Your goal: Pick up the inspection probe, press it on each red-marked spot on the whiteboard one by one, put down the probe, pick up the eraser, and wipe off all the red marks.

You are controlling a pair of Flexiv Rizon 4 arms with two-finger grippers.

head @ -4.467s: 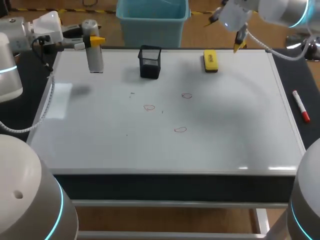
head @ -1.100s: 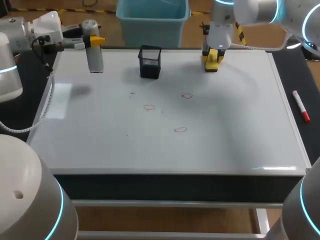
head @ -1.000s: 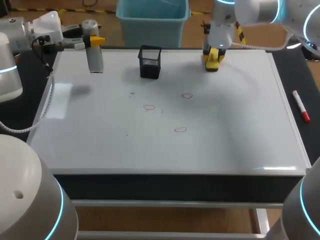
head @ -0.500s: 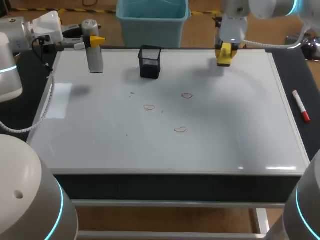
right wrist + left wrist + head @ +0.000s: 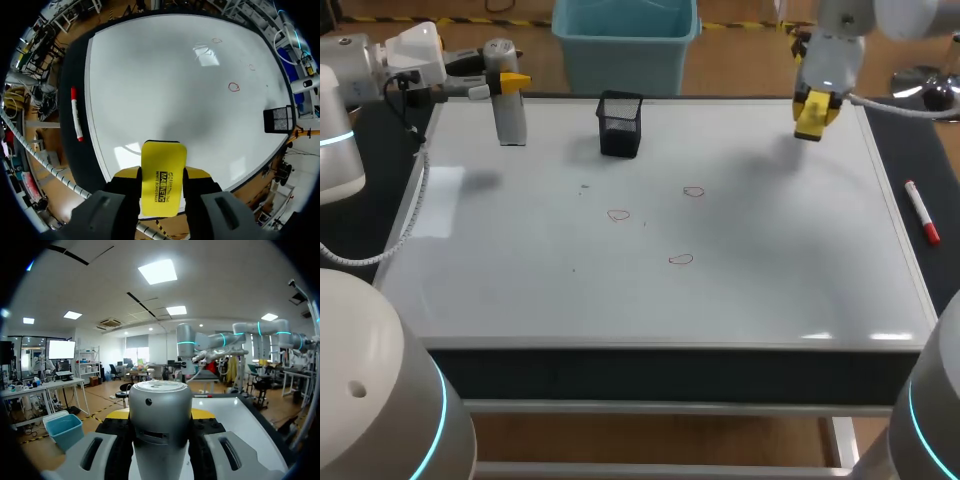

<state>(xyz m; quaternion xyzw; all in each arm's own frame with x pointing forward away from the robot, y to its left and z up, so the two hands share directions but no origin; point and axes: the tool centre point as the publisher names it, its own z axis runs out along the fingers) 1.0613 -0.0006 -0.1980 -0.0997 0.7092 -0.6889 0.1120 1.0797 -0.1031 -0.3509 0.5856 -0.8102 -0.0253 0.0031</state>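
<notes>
Pinching tight, the jaws of my right gripper (image 5: 814, 110) press on the two long sides of the yellow eraser (image 5: 811, 120). In the head view they are in the upper right of the frame. From the right wrist view the eraser sits between my fingers and the whiteboard (image 5: 520, 280) lies well below it, so the eraser is up in the air.

My left gripper (image 5: 506, 84) has its jaws closed on the probe (image 5: 509, 118), a silver round stick. It stands upright in the upper left of the head view, at the far left end of the whiteboard. In the left wrist view the probe fills the space between my black pads, and both pads touch it. I cannot tell if its bottom end touches the board.

Three small red marks (image 5: 681, 259) are drawn near the middle of the whiteboard. One is in the center of the frame, one is a bit up and left of it, and one is a bit up and right.

A black mesh cup (image 5: 620, 124) stands on the board at the upper middle, between the probe and the eraser. A red pen (image 5: 922, 212) lies off the board at the right edge of the frame.
</notes>
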